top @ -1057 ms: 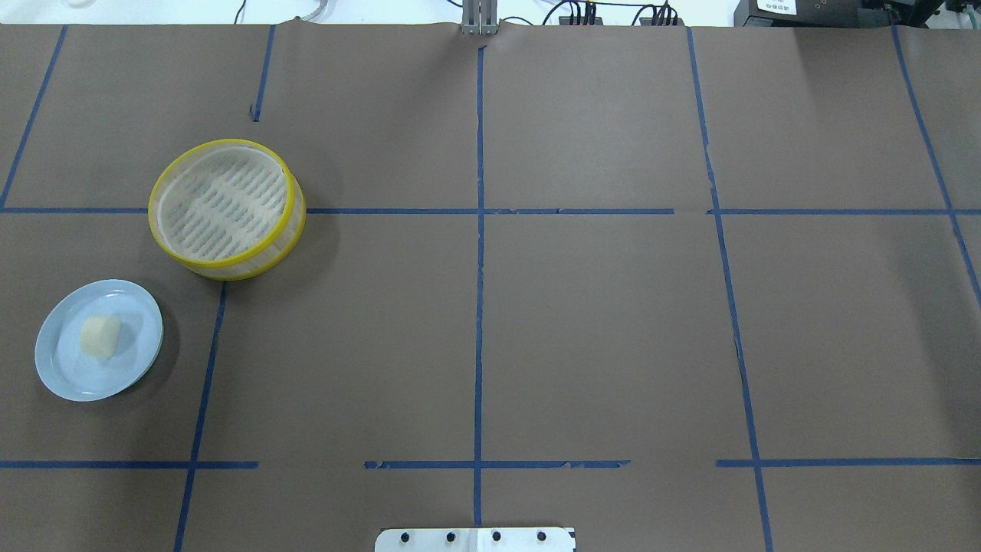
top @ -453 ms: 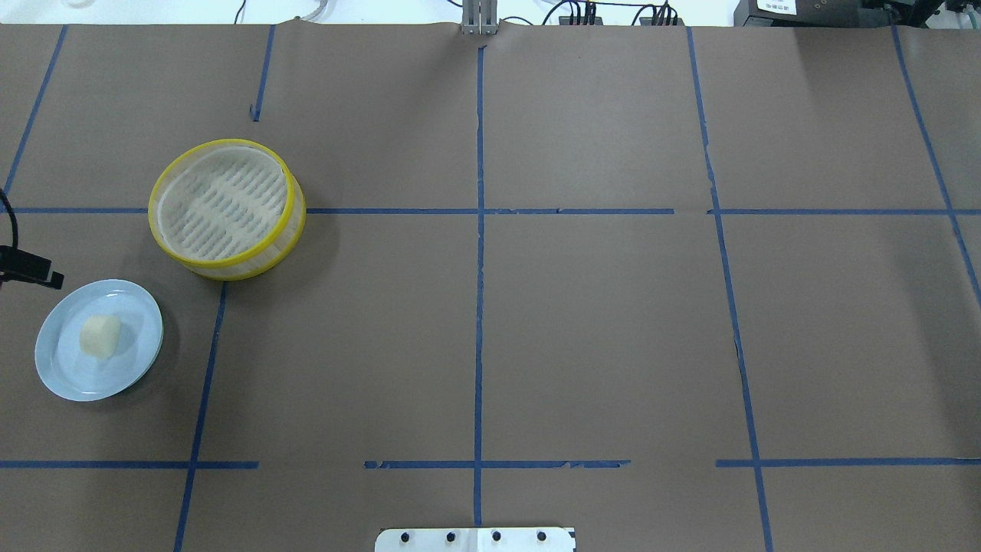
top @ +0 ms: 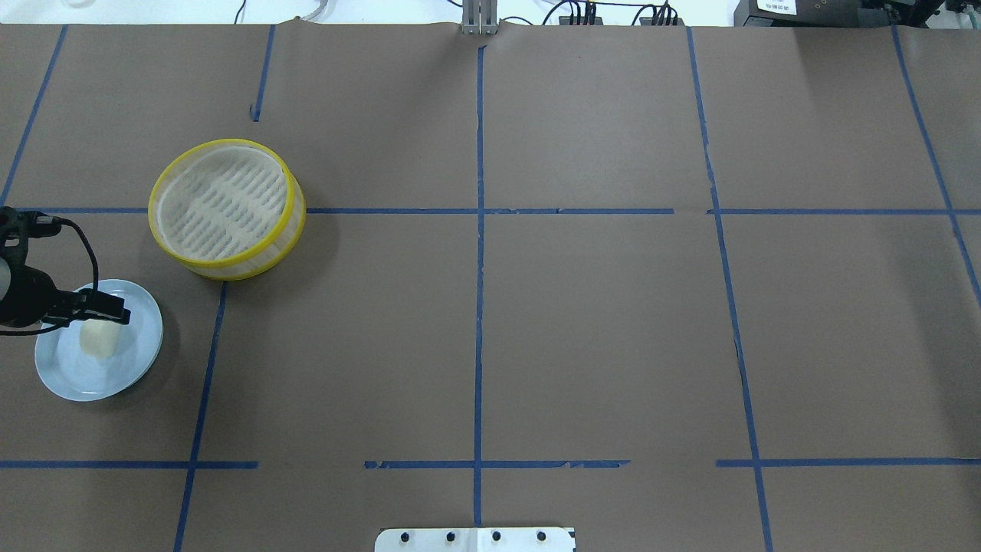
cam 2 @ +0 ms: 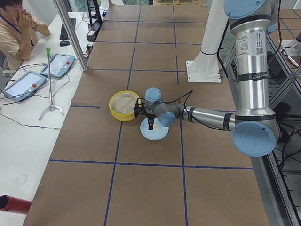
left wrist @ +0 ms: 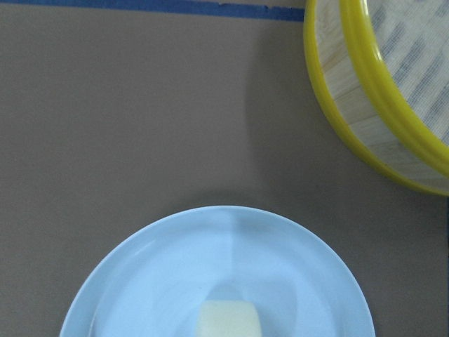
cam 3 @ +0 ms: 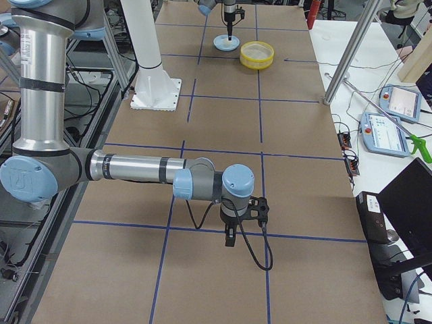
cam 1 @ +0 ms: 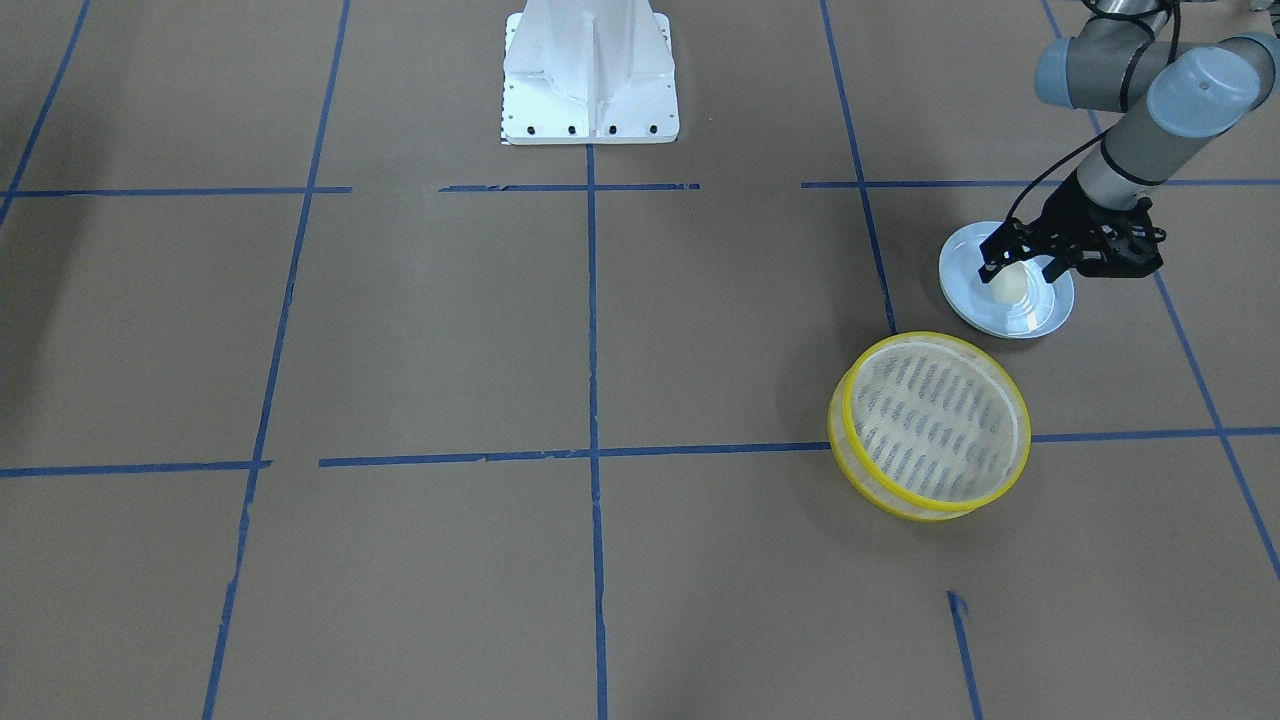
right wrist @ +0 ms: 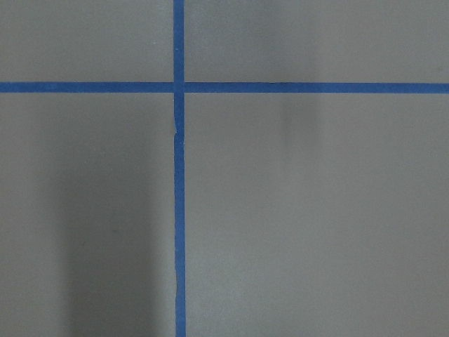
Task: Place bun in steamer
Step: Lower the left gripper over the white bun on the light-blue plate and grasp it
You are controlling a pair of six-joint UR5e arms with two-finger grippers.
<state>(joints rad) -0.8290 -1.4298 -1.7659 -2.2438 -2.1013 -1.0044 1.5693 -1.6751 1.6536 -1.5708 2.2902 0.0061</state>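
Right now my left claw hangs over the pale-blue plate with its fingers pointing down and spread apart, nothing held between them. The bun lies on that plate, near its middle, directly under the gap between the fingers. In the front-facing view it shows between the two fingertips and just below them. From the overhead camera the claw covers the bun's far edge, so I cannot tell whether a fingertip touches it or hovers clear. My left wrist camera shows the bun at the very bottom of its picture, with no finger in view.

The steamer basket stands on the tabletop near the plate but apart from it, a strip of brown surface between them. Its slotted floor is bare, so the bun is not yet in it.

My right claw shows only in the side view from the robot's right, pointing down at the tabletop well away from the plate and basket. Whether it is spread or pressed together I cannot tell. Its wrist camera sees only brown surface and crossing blue tape.
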